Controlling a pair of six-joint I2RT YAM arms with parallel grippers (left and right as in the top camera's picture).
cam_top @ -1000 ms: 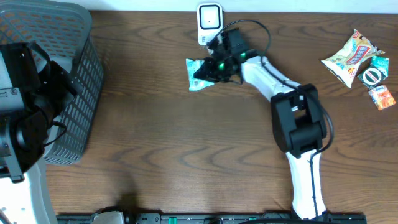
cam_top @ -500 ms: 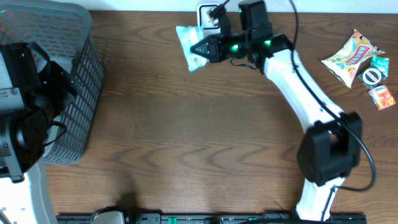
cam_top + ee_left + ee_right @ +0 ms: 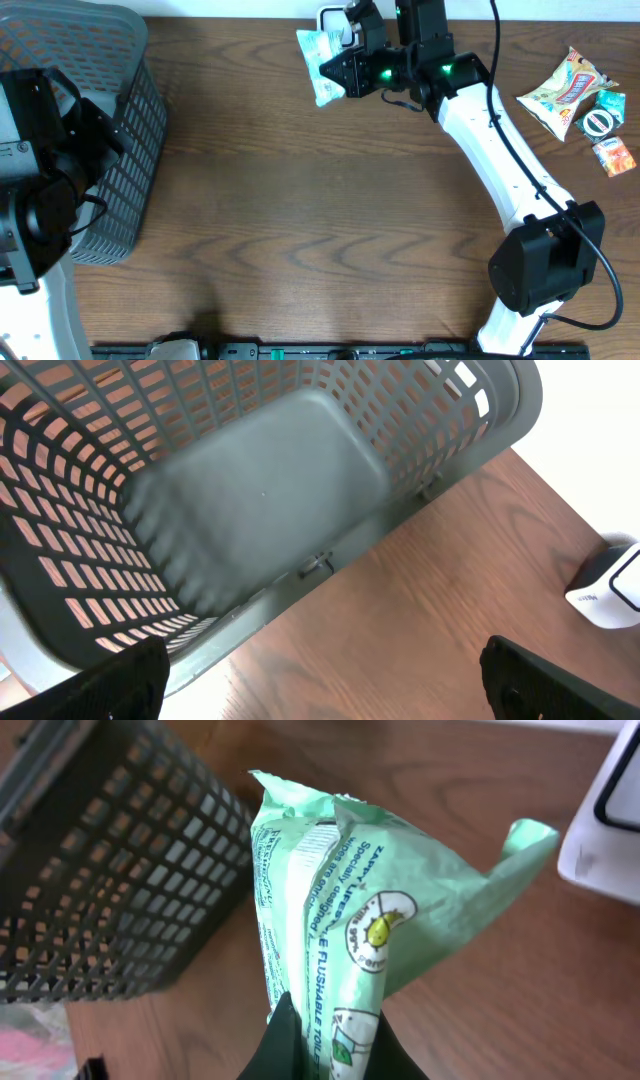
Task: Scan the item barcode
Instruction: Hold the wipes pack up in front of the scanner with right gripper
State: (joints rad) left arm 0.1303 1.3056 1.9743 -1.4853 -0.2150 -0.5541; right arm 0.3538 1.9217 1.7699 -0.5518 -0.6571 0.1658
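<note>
The jaws of the right gripper (image 3: 325, 1038) are clamped on one end of the green packet (image 3: 360, 910). The packet is held above the far edge of the desk (image 3: 300, 220), just beside the white scanner (image 3: 612, 815). The jaws of the left gripper (image 3: 322, 660) stand wide apart, holding nothing, over the grey basket (image 3: 260, 490).

The packet appears light, soft and crinkly, with a slippery film. It will likely flex or droop if pinched at a corner. Grip the sealed end seam and leave the printed face unobstructed.

The packet extends forward from the jaw tips, with its back seam and small print toward the wrist camera. No barcode can be made out.
</note>
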